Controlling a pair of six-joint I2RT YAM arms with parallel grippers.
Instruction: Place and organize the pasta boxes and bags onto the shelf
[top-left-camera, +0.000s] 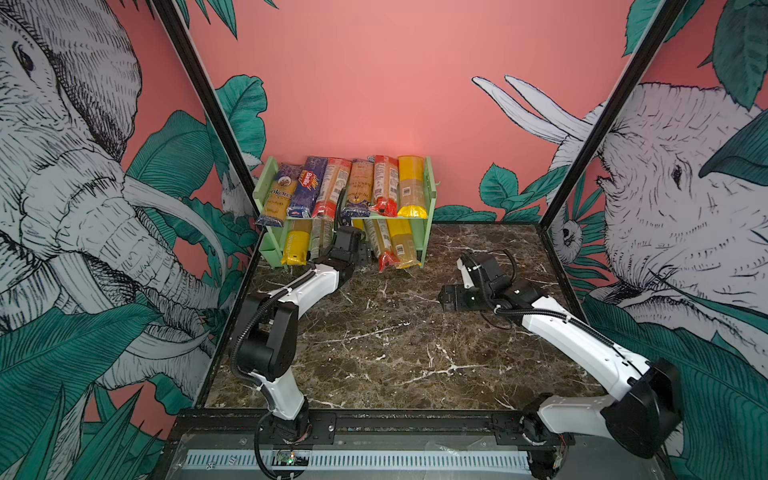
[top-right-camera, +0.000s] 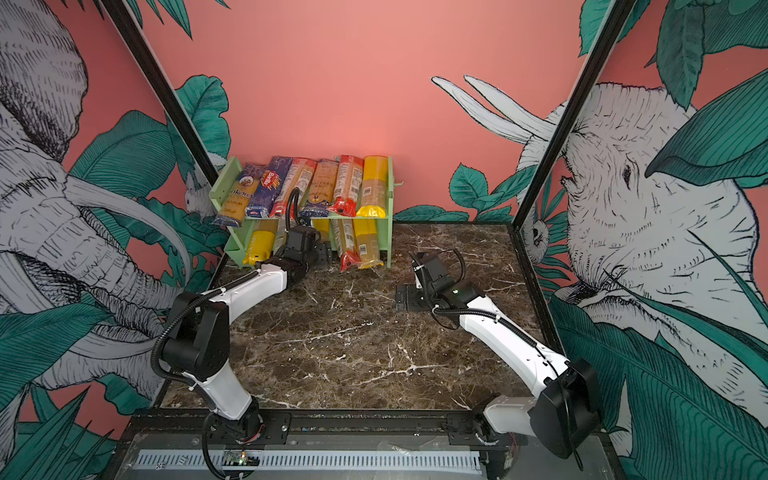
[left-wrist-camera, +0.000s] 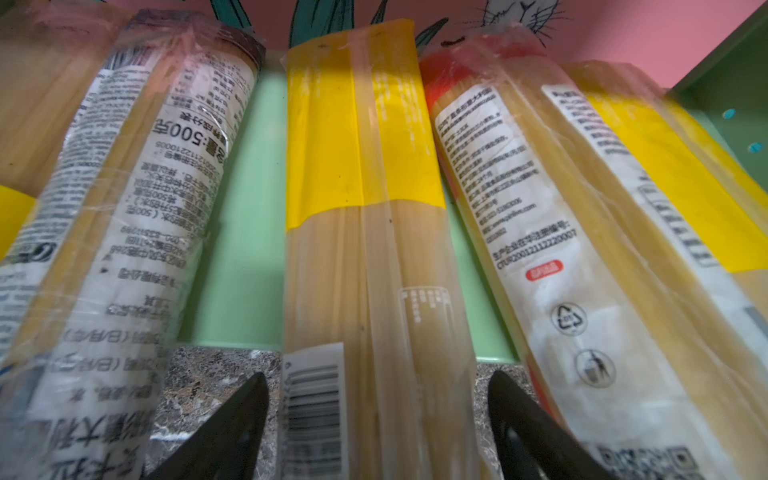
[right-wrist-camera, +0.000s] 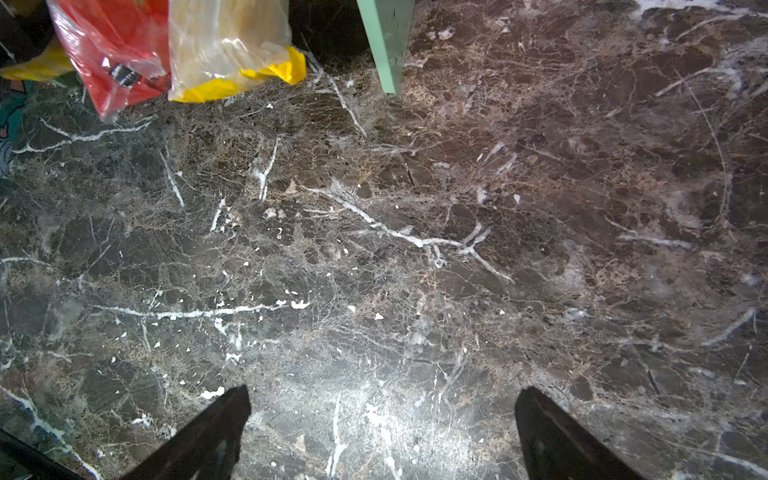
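Cellophane over stiff, brittle spaghetti: the yellow-ended pack (left-wrist-camera: 365, 249) lies on the shelf's (top-left-camera: 430, 195) lower tier at twelve o'clock, between my left gripper's (left-wrist-camera: 376, 376) spread, untouching fingers. It looks light and slippery, so I'd pinch it mid-length. My right gripper (right-wrist-camera: 382, 390) gapes empty over marble (right-wrist-camera: 415, 208) at three o'clock.

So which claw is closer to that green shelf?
Left. The left gripper is at the shelf's lower tier, astride a pasta pack; the right gripper hovers over the tabletop, well clear of it.
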